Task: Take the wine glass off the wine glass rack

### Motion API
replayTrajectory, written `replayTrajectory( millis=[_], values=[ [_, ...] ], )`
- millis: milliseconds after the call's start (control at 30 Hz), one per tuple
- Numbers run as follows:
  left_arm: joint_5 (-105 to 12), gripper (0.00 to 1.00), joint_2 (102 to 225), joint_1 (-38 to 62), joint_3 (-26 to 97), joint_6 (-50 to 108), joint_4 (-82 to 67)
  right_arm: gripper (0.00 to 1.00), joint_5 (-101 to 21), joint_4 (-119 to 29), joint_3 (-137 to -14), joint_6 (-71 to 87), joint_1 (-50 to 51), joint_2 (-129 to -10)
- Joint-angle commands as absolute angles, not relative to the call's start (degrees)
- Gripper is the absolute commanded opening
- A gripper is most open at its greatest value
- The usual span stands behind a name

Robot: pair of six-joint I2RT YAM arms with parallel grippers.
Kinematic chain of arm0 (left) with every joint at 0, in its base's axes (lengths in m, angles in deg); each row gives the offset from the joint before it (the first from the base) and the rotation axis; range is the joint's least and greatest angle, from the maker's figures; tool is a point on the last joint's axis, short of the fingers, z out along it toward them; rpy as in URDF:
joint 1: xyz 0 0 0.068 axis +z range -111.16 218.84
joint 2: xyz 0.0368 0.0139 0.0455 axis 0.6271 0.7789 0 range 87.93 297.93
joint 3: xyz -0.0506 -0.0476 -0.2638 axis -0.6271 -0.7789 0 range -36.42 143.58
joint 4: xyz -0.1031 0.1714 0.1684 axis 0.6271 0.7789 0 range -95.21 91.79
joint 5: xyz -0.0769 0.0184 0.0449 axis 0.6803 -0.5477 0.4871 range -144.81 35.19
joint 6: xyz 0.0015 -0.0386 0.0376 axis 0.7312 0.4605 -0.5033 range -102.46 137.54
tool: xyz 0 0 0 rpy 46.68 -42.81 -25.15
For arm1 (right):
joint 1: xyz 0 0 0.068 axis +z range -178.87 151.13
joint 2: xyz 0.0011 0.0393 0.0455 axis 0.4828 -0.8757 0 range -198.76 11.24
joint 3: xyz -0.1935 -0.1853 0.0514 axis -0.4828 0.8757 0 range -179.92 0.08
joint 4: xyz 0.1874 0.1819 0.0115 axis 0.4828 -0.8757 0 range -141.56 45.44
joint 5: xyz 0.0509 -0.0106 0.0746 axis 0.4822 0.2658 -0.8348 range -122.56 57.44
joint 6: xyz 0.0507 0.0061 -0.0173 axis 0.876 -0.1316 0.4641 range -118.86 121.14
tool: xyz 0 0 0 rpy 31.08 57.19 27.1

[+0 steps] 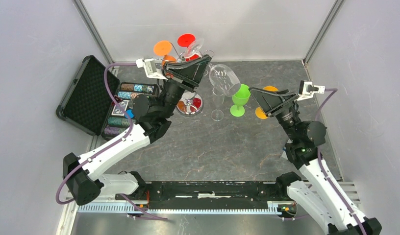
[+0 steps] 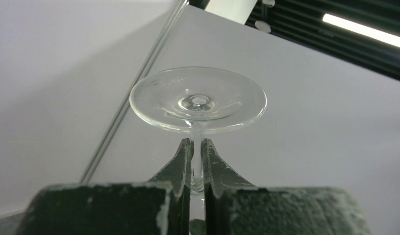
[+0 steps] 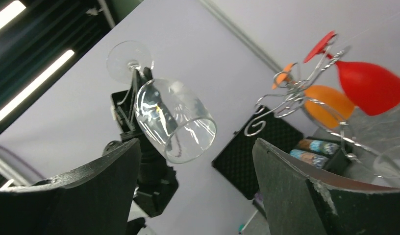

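Observation:
My left gripper is shut on the thin stem of a clear wine glass, just below its round foot. It holds the glass in the air, tilted, with the bowl pointing right, apart from the rack. The right wrist view shows the same glass free of the wires. The chrome wine glass rack stands at the back left. A red glass and an orange glass still hang on it. My right gripper is open and empty, facing the held glass.
A second clear glass and a green glass stand on the dark table between the arms. An orange thing is partly hidden behind my right gripper. An open black case with poker chips lies at the left.

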State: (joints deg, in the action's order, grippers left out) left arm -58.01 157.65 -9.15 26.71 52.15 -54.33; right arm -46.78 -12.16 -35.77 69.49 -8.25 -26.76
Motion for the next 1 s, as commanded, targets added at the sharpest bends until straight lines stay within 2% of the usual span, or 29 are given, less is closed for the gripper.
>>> replayTrajectory(
  millis=[0,100,267,400,567,867,967],
  values=[
    [-61.1,0.02,158.0,-9.2,28.1,61.7,-62.6,0.88,-55.8,5.3,-35.8,79.2,-7.9,-30.0],
    [-60.0,0.02,159.1,-9.2,29.0,63.2,-62.8,0.86,-57.3,14.6,-35.5,83.7,-7.4,-31.9],
    [-60.1,0.02,160.2,-9.2,29.1,66.0,-63.7,0.85,-57.7,14.4,-37.5,83.9,-6.5,-33.8],
    [-58.7,0.02,161.9,-9.2,28.6,68.2,-67.2,0.80,-58.0,17.1,-38.5,86.7,-4.9,-36.4],
    [-57.1,0.02,163.0,-9.2,28.4,69.4,-70.0,0.69,-57.0,18.9,-38.8,87.9,-2.4,-39.4],
    [-55.3,0.02,162.9,-9.2,26.5,68.2,-72.4,0.38,-53.8,18.1,-40.1,82.9,-1.4,-39.8],
    [-55.1,0.02,162.6,-9.2,26.0,68.0,-72.9,0.37,-52.1,13.7,-40.9,79.1,-1.3,-38.8]
  ],
)
